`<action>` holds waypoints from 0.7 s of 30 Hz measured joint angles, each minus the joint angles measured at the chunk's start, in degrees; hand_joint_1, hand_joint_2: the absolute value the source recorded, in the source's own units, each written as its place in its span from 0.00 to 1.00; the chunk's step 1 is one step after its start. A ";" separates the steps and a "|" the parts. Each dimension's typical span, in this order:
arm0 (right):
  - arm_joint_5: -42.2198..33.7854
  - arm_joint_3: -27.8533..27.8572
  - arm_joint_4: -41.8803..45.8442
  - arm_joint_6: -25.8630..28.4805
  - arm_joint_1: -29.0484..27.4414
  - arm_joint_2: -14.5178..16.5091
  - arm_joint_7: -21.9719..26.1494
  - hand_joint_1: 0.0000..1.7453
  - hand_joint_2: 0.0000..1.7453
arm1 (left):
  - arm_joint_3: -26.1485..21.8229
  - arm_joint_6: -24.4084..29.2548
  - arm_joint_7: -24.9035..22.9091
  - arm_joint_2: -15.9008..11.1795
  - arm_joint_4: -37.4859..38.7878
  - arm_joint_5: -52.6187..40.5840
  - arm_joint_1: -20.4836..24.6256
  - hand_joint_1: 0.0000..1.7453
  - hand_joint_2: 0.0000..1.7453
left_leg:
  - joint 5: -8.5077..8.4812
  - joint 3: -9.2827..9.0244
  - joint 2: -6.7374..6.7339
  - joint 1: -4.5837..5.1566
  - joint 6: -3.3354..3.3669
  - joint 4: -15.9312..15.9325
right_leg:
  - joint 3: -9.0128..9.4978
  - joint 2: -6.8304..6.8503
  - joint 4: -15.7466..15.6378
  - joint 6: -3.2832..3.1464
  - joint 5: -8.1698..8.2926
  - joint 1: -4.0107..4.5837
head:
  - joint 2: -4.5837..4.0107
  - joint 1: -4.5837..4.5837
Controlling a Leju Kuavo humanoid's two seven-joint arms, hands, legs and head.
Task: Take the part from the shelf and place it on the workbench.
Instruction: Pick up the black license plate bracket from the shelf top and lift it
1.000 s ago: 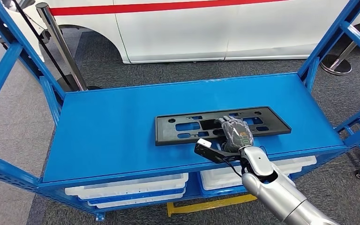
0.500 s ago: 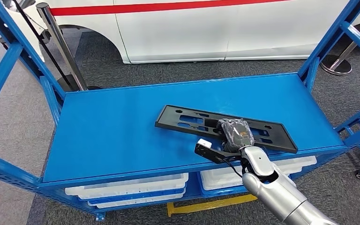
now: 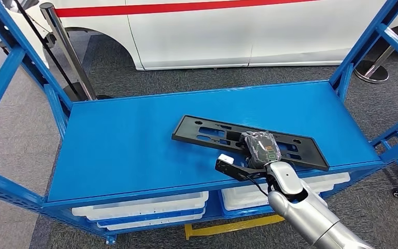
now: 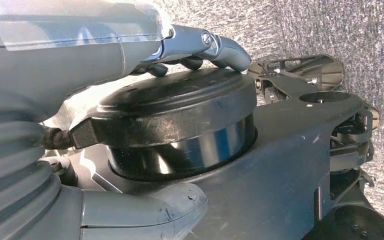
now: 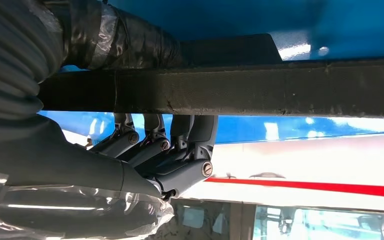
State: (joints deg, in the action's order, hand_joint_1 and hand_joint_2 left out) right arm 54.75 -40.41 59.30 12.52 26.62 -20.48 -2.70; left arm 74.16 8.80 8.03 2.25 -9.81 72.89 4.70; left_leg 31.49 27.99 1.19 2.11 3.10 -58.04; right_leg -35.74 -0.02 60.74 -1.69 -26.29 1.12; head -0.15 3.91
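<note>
The part (image 3: 207, 132) is a long black flat frame with cut-outs, on the top deck of the blue shelf (image 3: 124, 145). It lies slanted across the deck, its left end toward the back and its right end by the front edge. My right hand (image 3: 261, 147) grips its near long edge right of the middle. In the right wrist view the part's edge (image 5: 230, 92) runs as a dark bar with my thumb over it and my fingers (image 5: 180, 150) curled beneath. My left hand (image 4: 130, 55) hangs beside my body and holds nothing, fingers (image 4: 215, 45) apart from the thumb.
White bins (image 3: 140, 210) sit on the lower deck under the top one. Blue uprights (image 3: 365, 41) frame both ends of the shelf. Behind it stand a white vehicle with a red stripe (image 3: 212, 31) and a stanchion post (image 3: 67, 46). A yellow strip (image 3: 233, 225) lies on the floor.
A second ago the part lay square to the shelf's front. My right hand has since swung it so it lies slanted; over the last half second almost nothing moved.
</note>
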 joint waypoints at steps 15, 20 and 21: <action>4.11 0.56 4.17 11.13 -2.30 -1.04 2.85 1.00 1.00 | -0.36 -0.09 0.36 0.02 0.00 0.16 -0.14 0.00 1.00 | 0.01 -0.05 -0.02 0.01 0.00 0.00 | -0.02 -0.04 0.00 0.00 -0.01 0.00 | 0.00 0.00; 8.53 1.71 10.34 20.17 -4.96 -2.54 4.12 1.00 1.00 | -0.47 -0.08 0.26 0.02 0.00 0.31 -0.13 0.00 1.00 | 0.01 0.00 0.04 0.01 0.00 0.00 | -0.03 0.02 0.00 0.01 -0.02 -0.01 | 0.00 0.00; 9.44 2.15 12.23 21.69 -5.55 -2.87 4.23 1.00 1.00 | -0.52 -0.07 0.25 0.02 0.00 0.31 -0.14 0.00 1.00 | 0.01 0.01 0.02 0.01 -0.01 0.00 | -0.03 0.00 0.00 0.01 -0.02 -0.01 | 0.00 0.00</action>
State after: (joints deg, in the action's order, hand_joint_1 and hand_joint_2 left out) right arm 64.18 -38.26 71.52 34.21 21.07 -23.35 1.54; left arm 73.64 8.73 8.28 2.27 -9.81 73.20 4.56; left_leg 31.50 27.99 1.21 2.13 3.09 -58.04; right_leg -35.77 -0.01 60.74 -1.69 -26.32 1.11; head -0.15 3.91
